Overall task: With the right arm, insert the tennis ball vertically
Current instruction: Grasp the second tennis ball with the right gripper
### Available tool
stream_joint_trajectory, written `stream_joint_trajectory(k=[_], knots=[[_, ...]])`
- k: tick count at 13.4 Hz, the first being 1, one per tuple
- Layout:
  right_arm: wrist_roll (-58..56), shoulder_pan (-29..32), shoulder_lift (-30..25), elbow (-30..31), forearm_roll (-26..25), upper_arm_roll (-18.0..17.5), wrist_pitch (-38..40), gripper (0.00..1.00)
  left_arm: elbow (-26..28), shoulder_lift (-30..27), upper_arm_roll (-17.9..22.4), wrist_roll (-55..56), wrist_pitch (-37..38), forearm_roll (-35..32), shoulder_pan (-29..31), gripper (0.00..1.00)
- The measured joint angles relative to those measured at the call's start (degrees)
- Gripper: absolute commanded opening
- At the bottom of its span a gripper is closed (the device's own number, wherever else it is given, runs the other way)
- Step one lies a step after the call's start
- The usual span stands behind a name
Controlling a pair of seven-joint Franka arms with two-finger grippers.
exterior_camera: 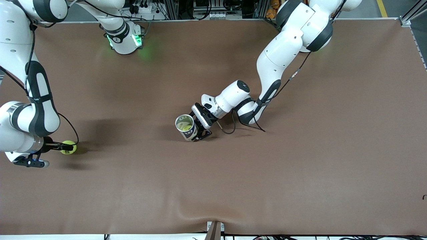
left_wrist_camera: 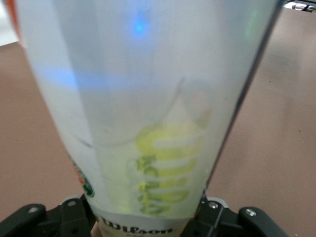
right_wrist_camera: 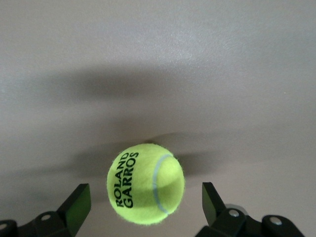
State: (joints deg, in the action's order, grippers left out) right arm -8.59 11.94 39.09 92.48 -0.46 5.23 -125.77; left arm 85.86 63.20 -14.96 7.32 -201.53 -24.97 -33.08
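Note:
A yellow-green tennis ball (exterior_camera: 68, 147) printed "ROLAND GARROS" lies on the brown table at the right arm's end. My right gripper (exterior_camera: 64, 147) is open and low around it. In the right wrist view the ball (right_wrist_camera: 146, 183) sits between the two fingertips (right_wrist_camera: 79, 198) with a gap on each side. My left gripper (exterior_camera: 196, 129) holds a clear Wilson ball can (exterior_camera: 185, 127) at the table's middle, its open mouth up. In the left wrist view the can (left_wrist_camera: 148, 89) fills the frame in my left gripper (left_wrist_camera: 143, 217). Yellow print shows on its wall.
The right arm's base (exterior_camera: 124, 39) glows green at the table's back edge. A black cable (exterior_camera: 230, 128) loops on the table beside the left wrist. A clamp (exterior_camera: 215, 230) sits at the front edge, where the brown cloth (exterior_camera: 213, 186) is slightly wrinkled.

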Motion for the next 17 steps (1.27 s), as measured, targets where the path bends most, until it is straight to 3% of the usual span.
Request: stream_joint_trajectory(k=[2,3,4,5,6,10,17], knots=[[0.00,0.00,0.44,1.22,0.00,-0.07,-2.01,1.00,0.00,0.00,0.00,0.00,-0.03,0.00,0.00,0.72],[0.00,0.00,0.54,2.12,0.00,-0.08,-3.17,0.81,-0.01,0.00,0.00,0.00,-0.07,0.00,0.00,0.72],[-0.02,-0.01,0.58,2.96,0.00,-0.10,-4.26,0.39,-0.02,0.00,0.01,0.00,-0.10,0.00,0.00,0.72],[-0.22,-0.01,0.58,3.53,0.00,-0.12,-4.79,0.11,-0.03,0.00,0.01,0.00,-0.13,0.00,0.00,0.72],[-0.82,-0.01,0.58,3.66,0.00,-0.12,-4.95,0.00,-0.02,0.00,0.01,0.00,-0.14,0.00,0.00,0.72],[-2.12,-0.02,0.34,1.77,0.04,-0.17,-3.09,0.00,-0.03,0.00,0.01,0.00,-0.29,0.00,0.00,0.72],[1.73,-2.24,-1.82,-11.63,3.15,-1.06,19.80,0.00,-0.07,0.00,0.04,0.00,-0.50,0.00,0.00,0.72]])
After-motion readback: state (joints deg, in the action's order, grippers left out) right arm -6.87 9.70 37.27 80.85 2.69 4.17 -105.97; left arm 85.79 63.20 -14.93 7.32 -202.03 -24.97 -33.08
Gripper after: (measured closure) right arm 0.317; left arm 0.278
